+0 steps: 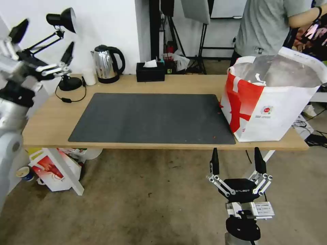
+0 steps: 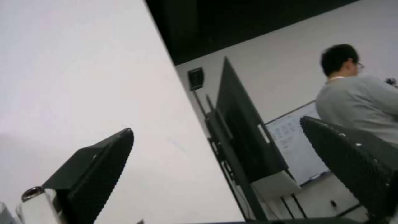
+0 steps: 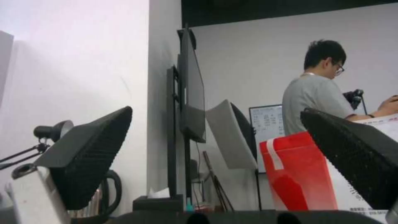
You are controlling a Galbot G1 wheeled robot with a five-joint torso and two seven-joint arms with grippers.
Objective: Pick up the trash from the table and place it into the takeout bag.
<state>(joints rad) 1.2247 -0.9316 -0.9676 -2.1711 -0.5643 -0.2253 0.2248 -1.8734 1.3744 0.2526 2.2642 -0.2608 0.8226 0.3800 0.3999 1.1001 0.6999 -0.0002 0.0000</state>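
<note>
Right end effector marked GALBOT, takeout bag logo unreadable

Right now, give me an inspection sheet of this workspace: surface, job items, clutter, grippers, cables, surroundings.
Surface: table with dark grey mat; a few red crumbs near the mat's right edge.
Job's things: takeout bag upright and open on the table's right end; no trash seen on the table.
Clutter: kettle, tissue box, desk lamp, small white cup along the back edge.
Grippers: left gripper open, raised at the table's left end; right gripper open, low in front of the table.
Cables: lamp cord on the table; cables on the floor at right.
Surroundings: small red-and-white bag and paper cup under the table.
</note>
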